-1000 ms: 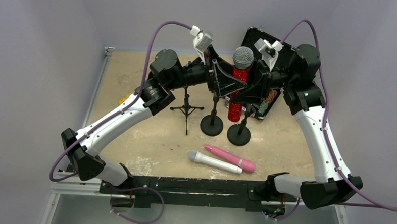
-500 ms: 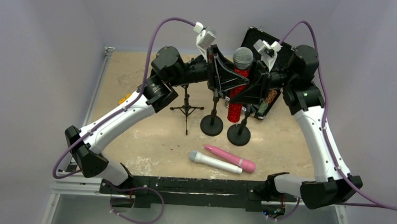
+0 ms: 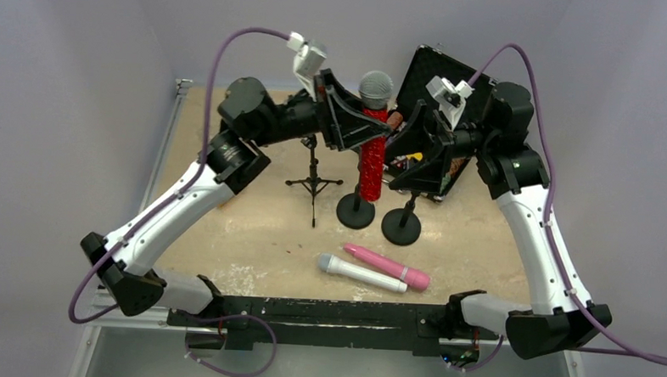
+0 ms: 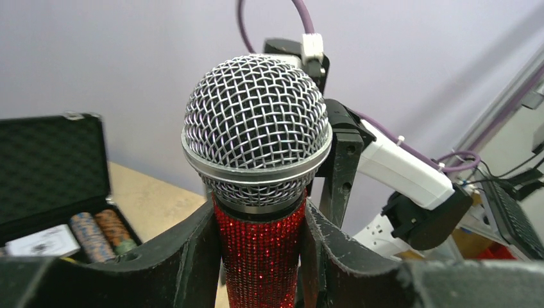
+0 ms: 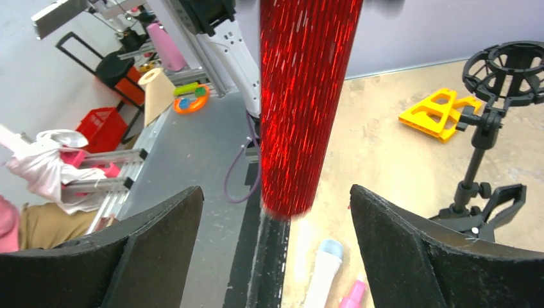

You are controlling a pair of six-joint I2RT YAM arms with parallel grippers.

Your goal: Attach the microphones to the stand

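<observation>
While the left gripper (image 4: 262, 256) pinches the glittery red microphone (image 3: 370, 156) between its fingers (image 4: 192, 256) just under the mesh head, upright above the worktop (image 3: 252, 227), no stand looks filled: the tripod stand (image 3: 313, 184) is bare, and the red body hides the pole of the left round-base stand (image 3: 356, 212), so I cannot tell whether it meets a clip. Further right, the right gripper (image 5: 279, 218) has its fingers (image 5: 398, 237) spread either side of the red body, not touching it. The white microphone (image 3: 360, 273) and pink microphone (image 3: 388, 266) lie side by side on the worktop in front, so I judge all three are left to attach.
</observation>
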